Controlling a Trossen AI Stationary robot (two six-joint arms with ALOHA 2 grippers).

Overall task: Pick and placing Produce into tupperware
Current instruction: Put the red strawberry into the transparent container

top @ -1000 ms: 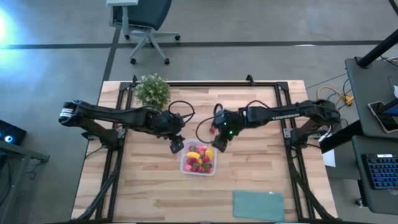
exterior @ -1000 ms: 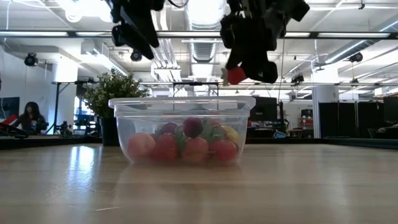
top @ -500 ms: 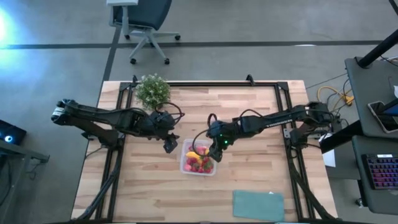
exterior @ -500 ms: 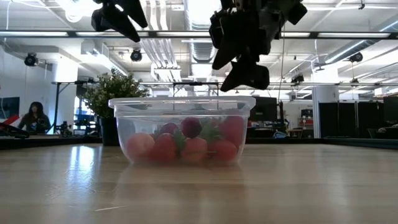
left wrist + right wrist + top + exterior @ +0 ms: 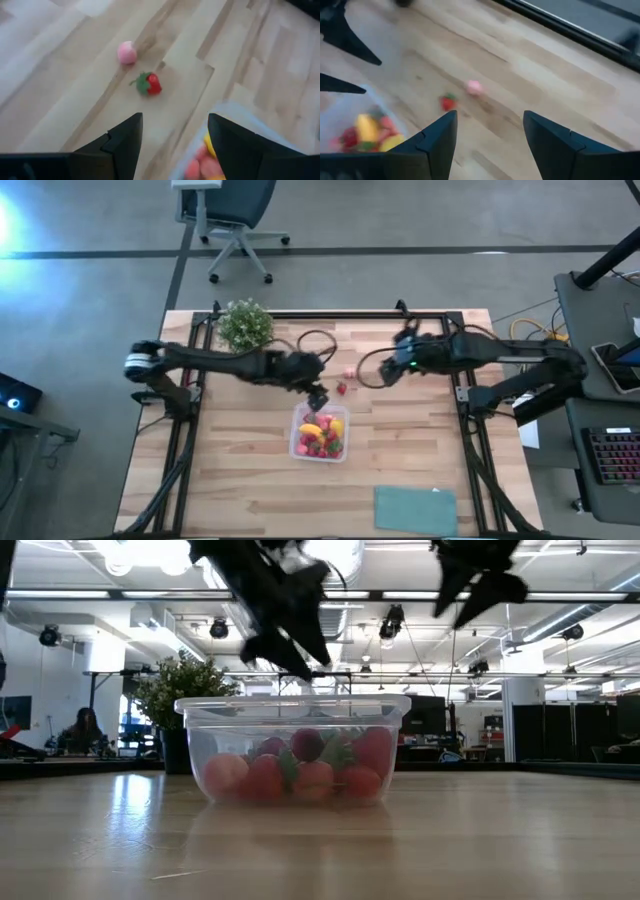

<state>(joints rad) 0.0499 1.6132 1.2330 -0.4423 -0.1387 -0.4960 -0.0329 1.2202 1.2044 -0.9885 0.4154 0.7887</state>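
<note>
Two berries loose on the desk (image 5: 420, 470), beside the tub (image 5: 319, 433)
Left claw (image 5: 320, 399), fingers apart and empty, hangs near one red strawberry (image 5: 341, 389) and one pink berry (image 5: 350, 373); right claw (image 5: 384, 370), also apart, hovers just beyond them

Tupperware (image 5: 235, 131) cut off by left wrist view's edge and by the near fingers; only one corner shows; produce inside (image 5: 300, 772) overlaps in the low view, individual pieces hard to separate, count unreadable; both arms cropped at the low view's top edge; pink piece (image 5: 475, 87) blurred in right wrist view, possibly a berry; person at far left (image 5: 85, 730) too small to make out.
</note>
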